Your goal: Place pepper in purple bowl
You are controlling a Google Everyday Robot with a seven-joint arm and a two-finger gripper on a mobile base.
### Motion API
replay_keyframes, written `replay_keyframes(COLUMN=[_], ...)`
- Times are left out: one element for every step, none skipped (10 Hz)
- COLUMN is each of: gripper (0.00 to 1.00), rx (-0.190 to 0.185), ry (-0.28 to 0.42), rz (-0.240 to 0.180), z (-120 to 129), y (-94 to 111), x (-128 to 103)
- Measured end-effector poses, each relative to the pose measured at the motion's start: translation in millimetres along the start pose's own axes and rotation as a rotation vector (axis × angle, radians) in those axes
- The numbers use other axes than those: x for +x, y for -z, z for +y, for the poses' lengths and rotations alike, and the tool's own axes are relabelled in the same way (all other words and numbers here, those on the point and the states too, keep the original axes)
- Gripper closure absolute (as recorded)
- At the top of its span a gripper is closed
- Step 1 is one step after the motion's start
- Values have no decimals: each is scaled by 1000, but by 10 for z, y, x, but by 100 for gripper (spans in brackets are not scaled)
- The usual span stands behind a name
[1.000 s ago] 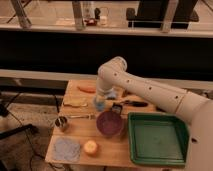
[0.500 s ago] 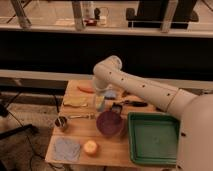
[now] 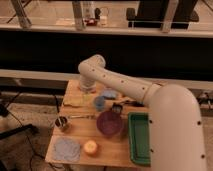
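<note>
The purple bowl (image 3: pixel 110 123) stands on the wooden table (image 3: pixel 80 114), near the middle. My white arm bends at its elbow above the table's back left corner and drops toward the tabletop. The gripper (image 3: pixel 86 89) is at its lower end, open, low over that back left area. The pepper is hidden behind the arm's end. The bowl lies to the gripper's front right, well apart from it.
A green tray (image 3: pixel 139 139) fills the table's right side. A flat pale-yellow item (image 3: pixel 75 100) lies by the gripper, with a small bluish cup (image 3: pixel 100 103) and a dark object (image 3: pixel 117 107) near the bowl. A metal cup (image 3: pixel 62 122), blue cloth (image 3: pixel 67 148) and round yellow fruit (image 3: pixel 91 146) sit front left.
The arm's elbow and lower end have swung left toward the back left corner. The pepper, visible there before, is now covered by the arm. Nothing on the table has moved.
</note>
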Motion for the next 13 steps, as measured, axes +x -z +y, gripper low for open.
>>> replay_keyframes(gripper=[20, 20, 20, 20, 20, 20, 20, 20, 20, 20, 20, 20, 20], rx=[-9, -11, -16, -15, -14, -10, -13, -12, -13, -14, -11, -11, -3], ry=[-14, -35, -70, -91, -106, -131, -146, -151, -157, -165, -172, -178, -187], rz=[4, 7, 15, 22, 27, 34, 43, 48, 55, 62, 70, 75, 86], z=[-109, -200, -359, -501, -601, -705, -726, -732, -724, -709, -704, -692, -718], y=[-88, -130, -208, -280, -341, -431, -516, -613, -736, -826, -860, -886, -896], x=[6, 44, 108, 157, 209, 317, 409, 448, 482, 520, 567, 609, 658])
